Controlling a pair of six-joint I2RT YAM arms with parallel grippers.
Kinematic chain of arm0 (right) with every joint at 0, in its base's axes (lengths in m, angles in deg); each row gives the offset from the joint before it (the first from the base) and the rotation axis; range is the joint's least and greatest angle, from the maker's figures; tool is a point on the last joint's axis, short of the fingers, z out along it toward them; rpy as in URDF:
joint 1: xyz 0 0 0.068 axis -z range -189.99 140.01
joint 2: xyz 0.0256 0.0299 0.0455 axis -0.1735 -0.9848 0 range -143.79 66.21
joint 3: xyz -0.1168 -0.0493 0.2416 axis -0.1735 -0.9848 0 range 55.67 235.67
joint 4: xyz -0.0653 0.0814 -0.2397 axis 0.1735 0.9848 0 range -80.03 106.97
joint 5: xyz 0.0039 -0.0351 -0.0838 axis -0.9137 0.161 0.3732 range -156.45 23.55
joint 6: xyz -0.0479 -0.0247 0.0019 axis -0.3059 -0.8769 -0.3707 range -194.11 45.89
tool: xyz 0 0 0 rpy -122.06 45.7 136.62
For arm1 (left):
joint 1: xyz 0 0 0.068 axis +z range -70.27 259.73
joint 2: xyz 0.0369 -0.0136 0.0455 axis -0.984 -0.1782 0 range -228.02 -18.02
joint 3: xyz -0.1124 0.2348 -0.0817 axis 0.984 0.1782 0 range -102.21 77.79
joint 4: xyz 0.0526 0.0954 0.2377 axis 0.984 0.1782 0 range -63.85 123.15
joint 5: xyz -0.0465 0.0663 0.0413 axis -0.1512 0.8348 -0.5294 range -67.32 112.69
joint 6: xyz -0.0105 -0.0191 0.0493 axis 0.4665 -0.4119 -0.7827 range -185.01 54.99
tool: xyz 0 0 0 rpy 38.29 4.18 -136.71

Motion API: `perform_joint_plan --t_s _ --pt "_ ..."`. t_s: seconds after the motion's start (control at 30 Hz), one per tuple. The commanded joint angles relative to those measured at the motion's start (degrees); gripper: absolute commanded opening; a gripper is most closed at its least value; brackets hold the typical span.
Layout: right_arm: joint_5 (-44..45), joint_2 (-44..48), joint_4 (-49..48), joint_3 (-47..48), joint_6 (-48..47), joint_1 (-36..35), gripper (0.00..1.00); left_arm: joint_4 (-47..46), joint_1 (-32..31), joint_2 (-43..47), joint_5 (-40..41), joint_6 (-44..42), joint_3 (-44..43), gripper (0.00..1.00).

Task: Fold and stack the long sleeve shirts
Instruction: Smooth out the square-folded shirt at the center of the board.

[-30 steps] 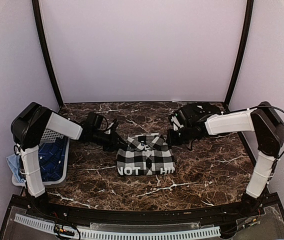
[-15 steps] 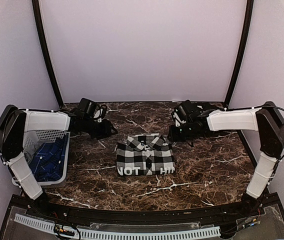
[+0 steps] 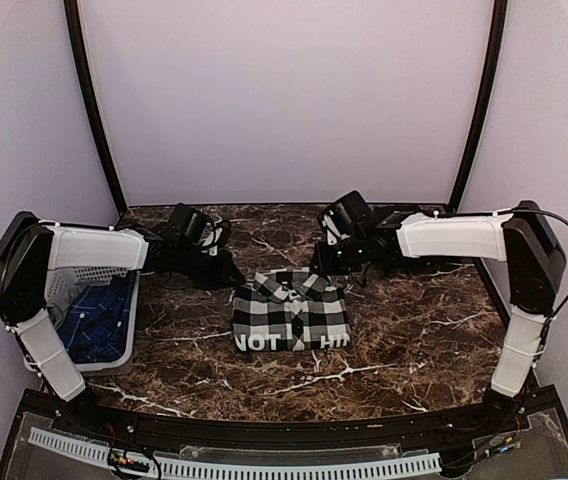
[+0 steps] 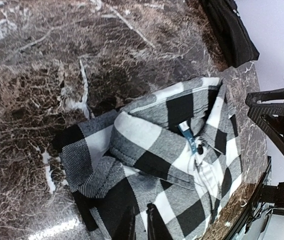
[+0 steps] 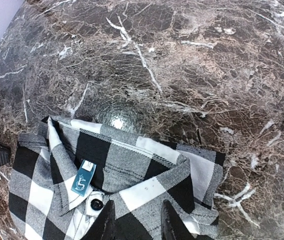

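A: First entry?
B: Shirt, black-and-white check, folded flat at the centre of the top view. Collar toward the top, lettered band along the lower edge.
A: Tools?
B: Left gripper, just upper left of the shirt; jaws narrow, only a thin gap, holding nothing. Right gripper, just upper right; jaws partly apart, holding nothing.
A: Surroundings?
B: Marble table. White basket at the left edge, with blue cloth inside.
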Motion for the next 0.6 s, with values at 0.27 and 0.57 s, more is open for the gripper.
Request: perform_joint_plan --t_s 0.27,0.57 --pt "-1.92 -9.80 -2.30 2.76 0.58 1.66 0.28 -2.33 0.00 -12.28 1.16 0.16 -1.43 0.06" --pt "1.85 -3.74 3.05 2.61 -0.52 1.04 0.31 3.54 0.57 -9.53 5.10 -1.93 -5.29 0.09"
